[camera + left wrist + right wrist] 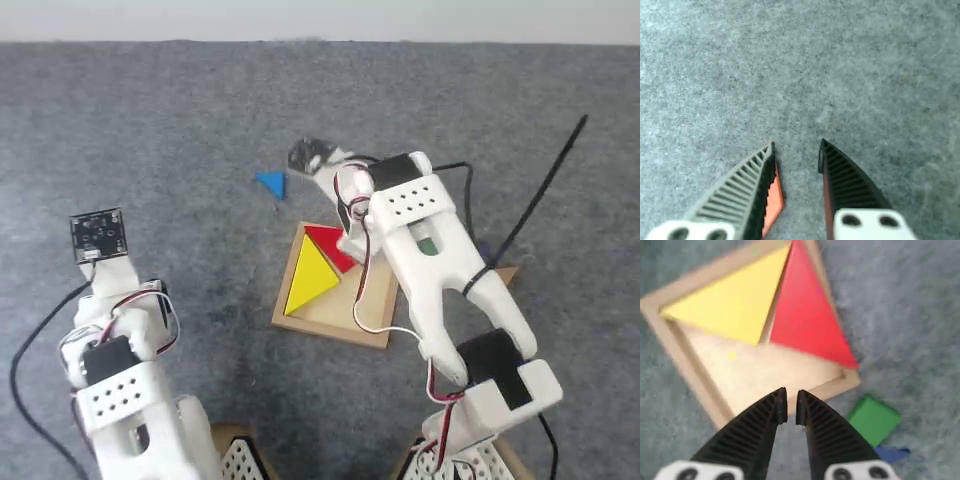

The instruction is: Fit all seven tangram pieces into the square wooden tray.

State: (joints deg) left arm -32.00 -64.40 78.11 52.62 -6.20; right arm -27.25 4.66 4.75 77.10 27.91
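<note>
Closest to me is my right gripper (788, 407). Its two black fingers are drawn almost together, with a thin slit between the tips and nothing in it. Just past those tips lies the bare floor of the square wooden tray (760, 372). Farther ahead in the tray, the yellow triangle (735, 302) and the red triangle (805, 325) lie flat, side by side along two adjoining edges.

Off to one side of these jaws, outside the tray on the grey carpet (800, 60), sits a green square (874, 419). A dark blue piece (892, 454) pokes out from behind it. From above, my right arm (430, 260) lies across that spot. The high view adds a small blue triangle (270, 183) alone on the carpet, beyond the tray's far corner.

My left gripper (797, 150) stands with its fingers parted to a middling gap. It holds nothing, and carpet lies beneath and ahead. My left arm (115, 380) sits well apart from the tray.
</note>
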